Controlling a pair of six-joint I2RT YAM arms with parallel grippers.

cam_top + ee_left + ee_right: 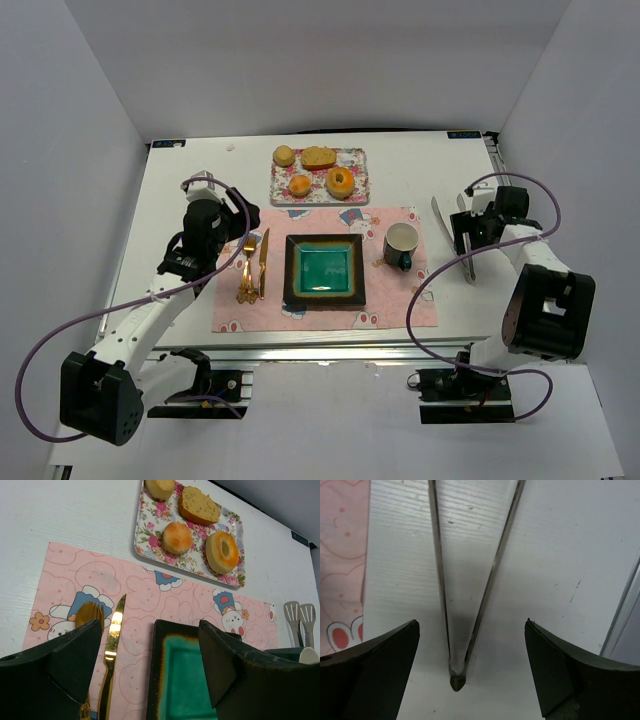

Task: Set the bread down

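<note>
We note: bread [299,185] sits on floral tray [357,160] behind teal plate [324,270], not gripped. Left hand [150,625] open, empty, left of plate, facing tray, likely for reach. Right hand [471,622] open, straddling tongs [440,570] right of plate, probably to grab them.

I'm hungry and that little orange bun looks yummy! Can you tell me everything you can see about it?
The bread is a small round bun, orange-golden, smooth and whole, with no hole. It looks soft and baked. It sits flat on the flowered tray, in the front row, beside the ring doughnut without touching it. Only the tray touches it.
</note>
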